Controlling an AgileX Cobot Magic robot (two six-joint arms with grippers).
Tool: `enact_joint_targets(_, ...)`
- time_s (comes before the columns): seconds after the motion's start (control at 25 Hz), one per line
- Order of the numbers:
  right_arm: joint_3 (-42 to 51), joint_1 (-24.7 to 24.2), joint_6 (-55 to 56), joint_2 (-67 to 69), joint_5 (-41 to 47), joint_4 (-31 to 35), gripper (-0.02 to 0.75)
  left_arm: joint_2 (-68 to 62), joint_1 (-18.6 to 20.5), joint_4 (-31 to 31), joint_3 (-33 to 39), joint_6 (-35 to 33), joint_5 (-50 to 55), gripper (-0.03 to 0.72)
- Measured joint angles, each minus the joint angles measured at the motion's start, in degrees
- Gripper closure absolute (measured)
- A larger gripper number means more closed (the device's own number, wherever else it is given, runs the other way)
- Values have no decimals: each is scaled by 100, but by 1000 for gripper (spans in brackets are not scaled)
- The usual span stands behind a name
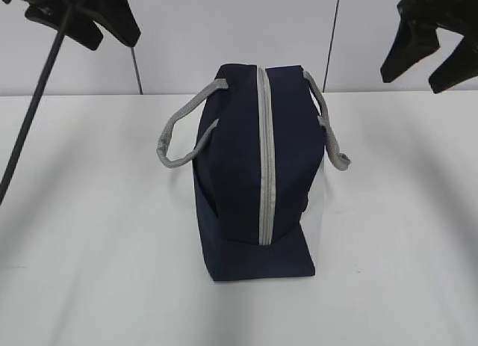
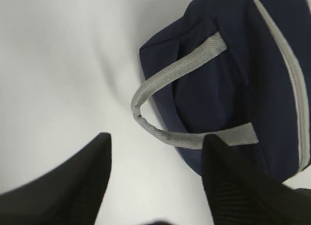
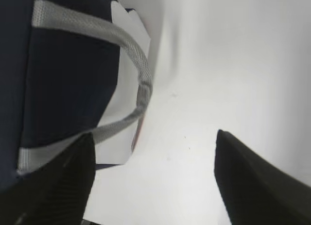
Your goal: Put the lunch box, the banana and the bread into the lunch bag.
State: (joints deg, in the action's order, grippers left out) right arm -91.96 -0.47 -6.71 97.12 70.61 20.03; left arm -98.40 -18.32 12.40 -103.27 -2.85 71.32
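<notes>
The navy lunch bag (image 1: 239, 174) stands in the middle of the white table, its grey zipper (image 1: 266, 167) running shut along the top, one grey strap handle (image 1: 183, 137) hanging on each side. It also shows in the left wrist view (image 2: 233, 74) and the right wrist view (image 3: 58, 79). My left gripper (image 1: 93, 28) hangs open and empty high at the back left; its view (image 2: 155, 152) looks down on the left handle. My right gripper (image 1: 426, 58) hangs open and empty high at the back right. The lunch box, the banana and the bread are out of view.
The white table (image 1: 89, 234) spreads bare round the bag. A dark cable (image 1: 33, 114) slants down at the far left. A pale wall with dark vertical seams stands behind.
</notes>
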Motion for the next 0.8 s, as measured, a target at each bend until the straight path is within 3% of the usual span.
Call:
enact_joint_targets(0.28, 984, 0, 191, -1109, 22, -465, 158, 724, 0, -177, 616, 124, 27, 272)
enact_joint_targets(0.8, 2945, 8, 248, -3216, -6, -696, 157, 3041, 0, -604, 3451, 181, 24, 272)
